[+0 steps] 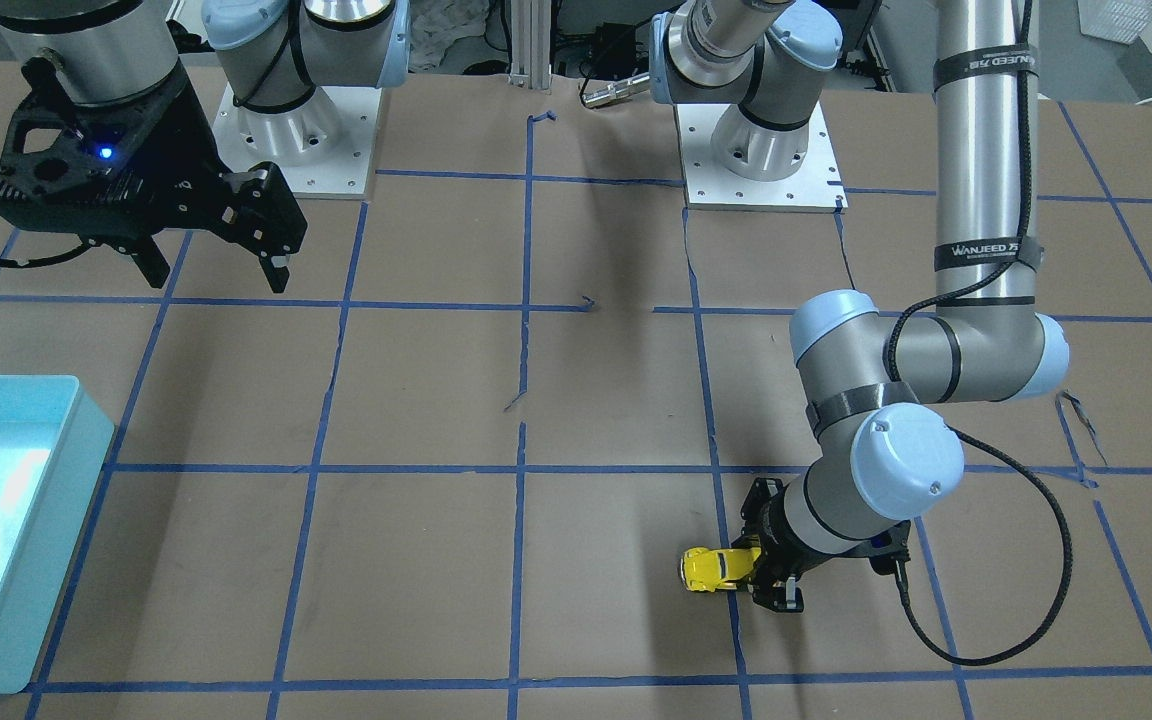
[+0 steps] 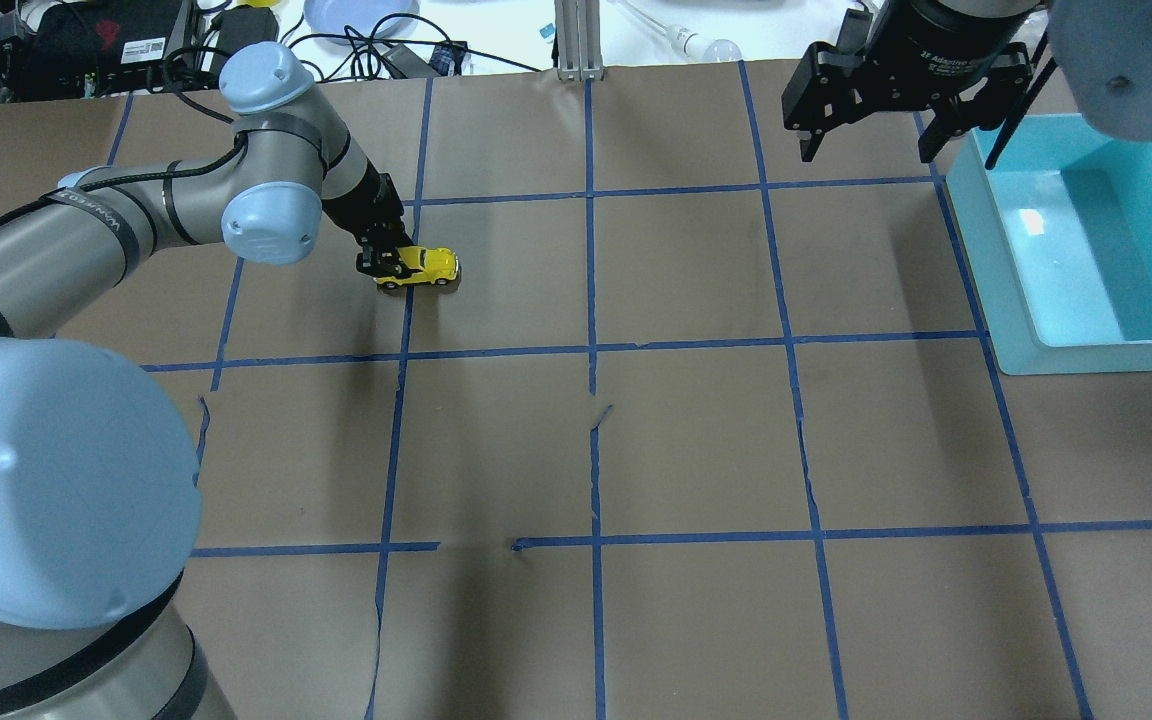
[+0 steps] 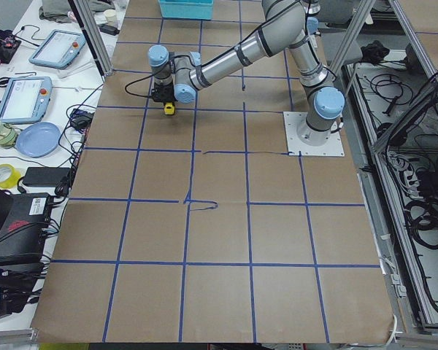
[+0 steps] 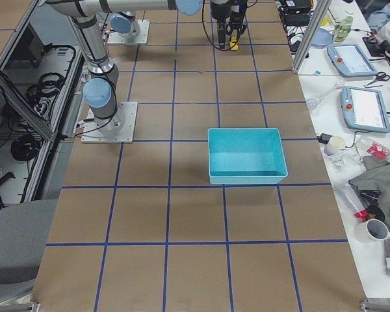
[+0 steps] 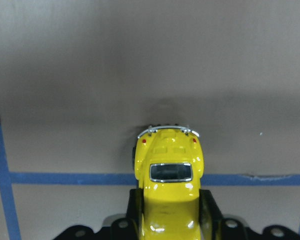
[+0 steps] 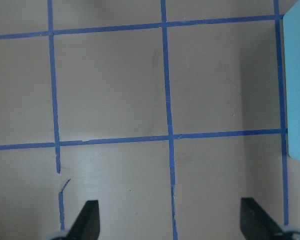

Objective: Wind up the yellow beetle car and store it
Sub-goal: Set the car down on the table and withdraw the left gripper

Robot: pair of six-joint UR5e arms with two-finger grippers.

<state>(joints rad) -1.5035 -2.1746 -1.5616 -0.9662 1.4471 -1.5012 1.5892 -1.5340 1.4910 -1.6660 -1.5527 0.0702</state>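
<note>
The yellow beetle car [image 1: 714,568] is held between the fingers of my left gripper [image 1: 758,566], low over the brown paper a little left of the table's middle. The gripper is shut on the car's front half. In the left wrist view the car [image 5: 169,170] points away from the camera, rear window and silver bumper showing, and a dark finger [image 5: 208,210] presses each side. It also shows in the overhead view [image 2: 428,265]. My right gripper [image 2: 866,150] is open and empty, held high beside the teal bin [image 2: 998,262].
The teal bin [image 1: 46,500] stands open and empty on the robot's right side of the table. Its edge shows in the right wrist view [image 6: 297,75]. Blue tape lines grid the brown paper. Both arm bases are bolted at the robot's edge.
</note>
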